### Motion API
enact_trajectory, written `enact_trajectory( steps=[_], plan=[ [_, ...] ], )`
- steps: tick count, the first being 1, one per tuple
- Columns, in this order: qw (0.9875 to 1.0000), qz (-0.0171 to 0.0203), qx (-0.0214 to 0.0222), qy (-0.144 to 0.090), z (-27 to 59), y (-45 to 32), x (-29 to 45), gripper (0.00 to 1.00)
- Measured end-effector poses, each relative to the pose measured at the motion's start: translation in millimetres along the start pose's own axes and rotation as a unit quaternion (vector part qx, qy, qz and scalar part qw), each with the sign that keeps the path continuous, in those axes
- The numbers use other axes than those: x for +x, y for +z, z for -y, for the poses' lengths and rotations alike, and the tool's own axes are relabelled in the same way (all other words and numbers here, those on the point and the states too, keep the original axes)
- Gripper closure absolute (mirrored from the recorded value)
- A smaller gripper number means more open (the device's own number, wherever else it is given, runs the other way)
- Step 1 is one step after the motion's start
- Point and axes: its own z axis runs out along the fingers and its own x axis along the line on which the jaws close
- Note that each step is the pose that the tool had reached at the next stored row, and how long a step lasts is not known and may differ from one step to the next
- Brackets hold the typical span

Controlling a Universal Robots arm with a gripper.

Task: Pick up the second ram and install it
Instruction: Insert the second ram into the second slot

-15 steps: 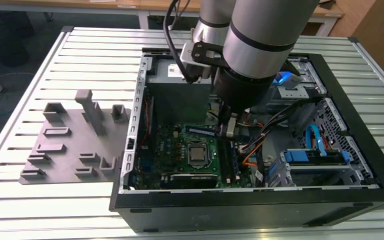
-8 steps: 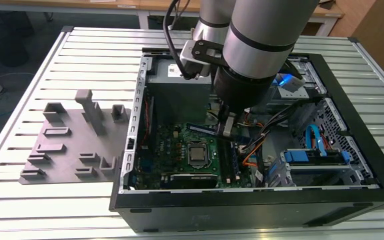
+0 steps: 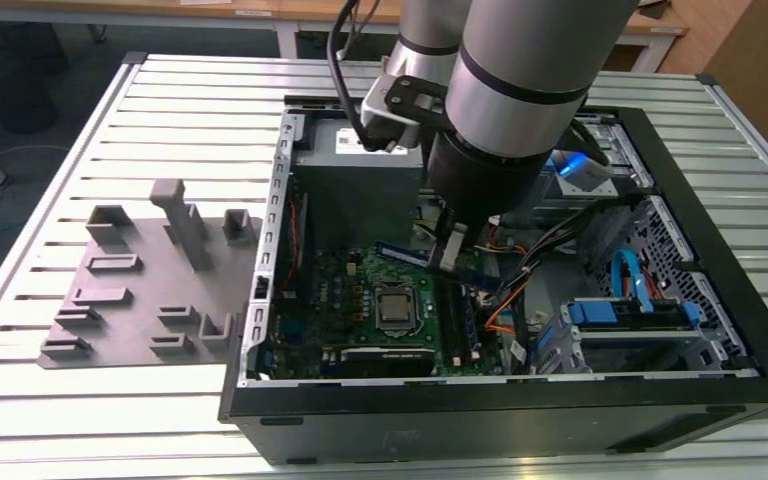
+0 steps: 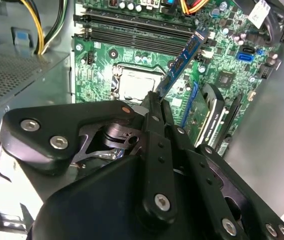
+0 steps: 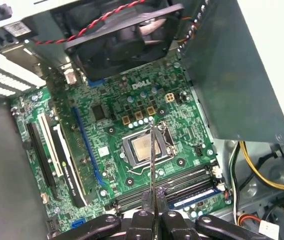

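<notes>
White logo [image 5: 143, 86] printed on motherboard [image 5: 187, 132], first wrist view; other print illegible.

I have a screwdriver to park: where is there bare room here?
Free: table slats beyond the grey fixture plate, left of the computer case in the exterior view. Crowded: inside the case, where the gripper holds the second ram over the motherboard.
</notes>
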Motion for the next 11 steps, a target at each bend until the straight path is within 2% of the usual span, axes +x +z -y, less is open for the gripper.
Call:
enact_trajectory(
  steps=[5,11],
  plan=[
    [0.9996,0.0020,0.0009,0.029,0.0,0.0,0.0,0.89],
    [0.9982,0.0042,0.0019,0.060,0.0,0.0,0.0,0.89]
  ],
)
